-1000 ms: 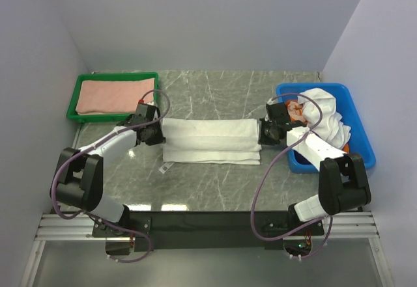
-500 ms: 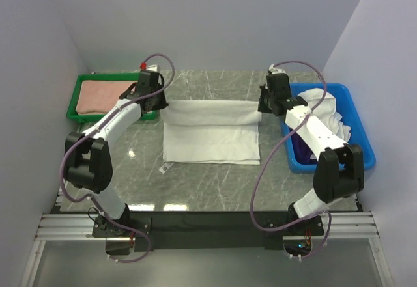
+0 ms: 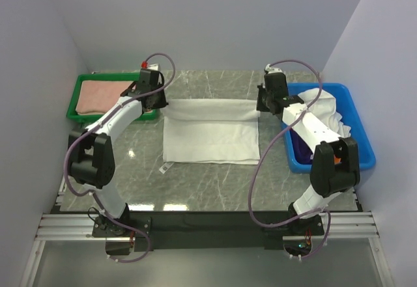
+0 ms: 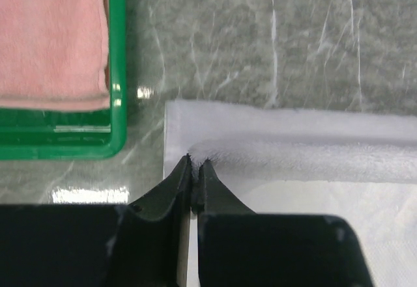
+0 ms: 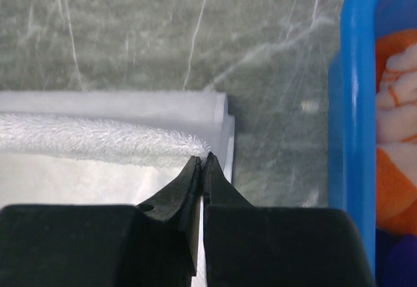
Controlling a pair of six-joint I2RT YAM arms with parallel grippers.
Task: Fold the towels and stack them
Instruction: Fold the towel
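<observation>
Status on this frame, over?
Both shut on white towel: left gripper far-left corner, right gripper far-right corner. Rest flat on table. Nothing in the way.

The left fingers (image 3: 162, 103) and right fingers (image 3: 260, 104) pinch the white towel (image 3: 210, 138)'s far corners.

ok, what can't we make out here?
Top view: right arm covers part of the blue bin; towels under its white pile are hidden.
Wrist views: left hand and right hand hide how many layers of the folded white towel they pinch.
Left wrist: frame edge crops pink towel.
</observation>
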